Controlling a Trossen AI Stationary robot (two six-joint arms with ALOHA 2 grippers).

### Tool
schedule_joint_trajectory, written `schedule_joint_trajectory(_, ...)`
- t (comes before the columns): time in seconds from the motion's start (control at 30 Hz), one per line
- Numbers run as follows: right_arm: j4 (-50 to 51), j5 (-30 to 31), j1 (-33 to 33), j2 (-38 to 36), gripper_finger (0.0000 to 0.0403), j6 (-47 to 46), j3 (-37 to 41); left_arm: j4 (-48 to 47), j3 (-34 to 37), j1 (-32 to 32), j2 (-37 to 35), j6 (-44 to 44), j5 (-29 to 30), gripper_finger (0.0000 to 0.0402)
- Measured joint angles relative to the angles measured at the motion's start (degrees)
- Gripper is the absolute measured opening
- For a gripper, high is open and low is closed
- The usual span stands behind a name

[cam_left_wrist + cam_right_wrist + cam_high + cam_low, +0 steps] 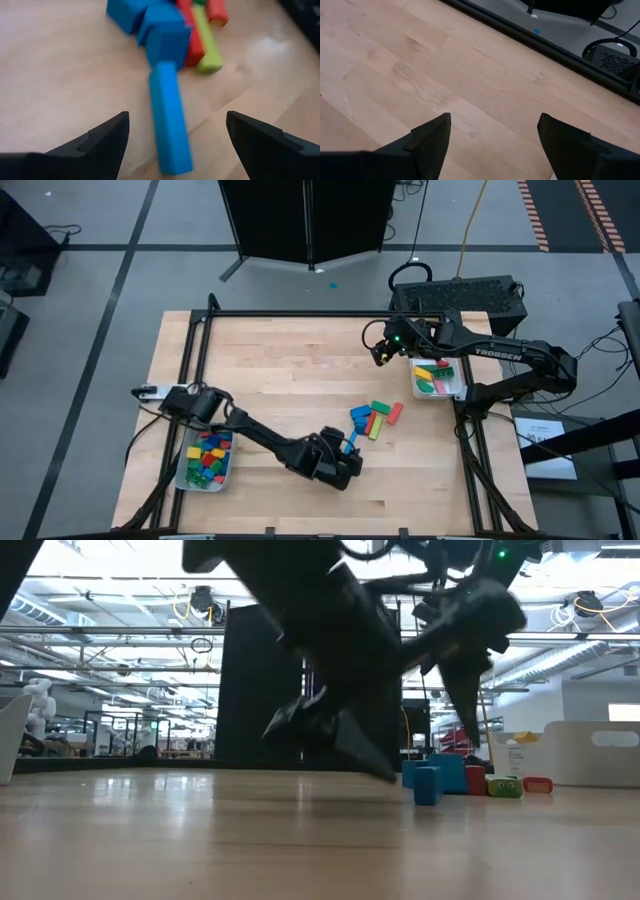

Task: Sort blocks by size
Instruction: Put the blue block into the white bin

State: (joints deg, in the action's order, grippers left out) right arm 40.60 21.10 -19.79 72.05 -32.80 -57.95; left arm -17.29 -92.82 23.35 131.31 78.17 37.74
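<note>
1. Near the middle of the wooden tabletop (290, 370), slightly toward its right side, a small group of loose blocks (374, 418) lies together: blue, red, green and yellow pieces touching one another.
2. At the near edge of this group, the left end effector (350, 452) is low over the wood, and its two dark fingers (95, 145) are spread wide apart with nothing between them except a blue bar (170, 120).
3. From the left wrist view, this blue bar lies flat on the wood between the fingers without touching them, and its far end meets a blue cube (165, 35); a red bar (192, 37) and a light green bar (207, 42) lie just beside that cube.
4. On the left side of the tabletop, a pale tray (181, 470) holds many short blocks in red, yellow, green and blue.
5. On the right side, a second pale tray (460, 388) holds longer pieces in green, red and yellow.
6. Beside this right tray, on its side toward the table's middle, the right end effector (381, 352) hangs above bare wood; its fingers (427, 140) are also apart and hold nothing.
7. From the low view, the loose blocks stand on the wood to the right, and both arms appear only as dark blurred shapes above them.
</note>
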Motion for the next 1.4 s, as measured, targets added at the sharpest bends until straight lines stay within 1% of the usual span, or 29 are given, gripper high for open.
schedule_joint_trajectory(0.17, 0.0, -0.1, 0.0, 0.0, 0.029, 0.5, 0.0, 0.4, -0.2, 0.7, 2.7, 3.4, 0.3, 0.0325)
schedule_joint_trajectory(0.27, 0.2, -0.2, 0.0, 0.0, 0.029, 0.6, 0.0, -0.2, -0.2, 0.6, 3.6, 3.2, 0.5, 0.0296)
schedule_joint_trajectory(0.33, 0.3, -0.2, 0.0, 0.0, 0.029, 0.7, 0.0, -1.0, -0.2, 0.2, 3.6, 3.2, -0.3, 0.0259)
schedule_joint_trajectory(0.37, 0.4, -0.2, 0.0, 0.0, 0.029, 0.7, 0.0, -1.6, -0.2, -0.1, 3.6, 3.3, -0.5, 0.0235)
schedule_joint_trajectory(0.43, 0.5, -0.2, 0.0, 0.0, 0.029, 0.7, 0.0, -2.0, -0.1, -0.6, 3.7, 2.5, -1.1, 0.0179)
schedule_joint_trajectory(0.57, 0.5, -0.2, 0.0, 0.0, 0.029, 0.8, 0.0, -1.7, -0.1, -1.7, 3.8, 0.4, -2.3, 0.0051)
schedule_joint_trajectory(0.6, 0.4, -0.2, 0.0, 0.0, 0.029, 0.9, 0.0, -1.1, -0.1, -1.9, 3.8, -0.1, -2.8, 0.0041)
schedule_joint_trajectory(0.7, 0.4, -0.2, 0.0, 0.0, 0.029, 2.6, 0.0, -0.3, 0.0, -2.3, 2.4, -3.0, -4.3, 0.0041)
schedule_joint_trajectory(0.77, 0.4, -0.3, 0.0, 0.0, 0.029, 4.3, 0.0, -0.8, 0.2, -2.5, 0.6, -7.2, -6.7, 0.0041)
schedule_joint_trajectory(0.8, 0.4, -0.4, 0.0, 0.0, 0.029, 5.1, 0.0, -1.9, 0.4, -2.5, -1.0, -9.6, -7.8, 0.0041)
schedule_joint_trajectory(0.9, 0.4, -0.9, 0.0, 0.0, 0.029, 7.2, 0.0, -4.1, 0.4, -2.4, -7.6, -16.3, -7.5, 0.0041)
schedule_joint_trajectory(1.03, -1.7, -4.4, -0.1, 0.0, 0.029, 10.8, 0.0, -11.3, 0.1, -2.5, -17.4, -22.7, -2.7, 0.0041)
schedule_joint_trajectory(1.17, -8.8, -10.3, -0.1, 0.0, 0.029, 13.7, 0.0, -19.7, 0.3, -3.2, -27.0, -24.7, 4.3, 0.0041)
schedule_joint_trajectory(1.3, -21.3, -19.9, -0.2, -0.3, 0.029, 14.5, 0.0, -28.6, 0.1, -3.0, -35.9, -24.5, 13.1, 0.0041)
schedule_joint_trajectory(1.4, -33.3, -28.8, -0.9, -0.7, 0.029, 14.3, 0.0, -32.1, 0.2, -2.3, -41.0, -24.5, 20.5, 0.0041)
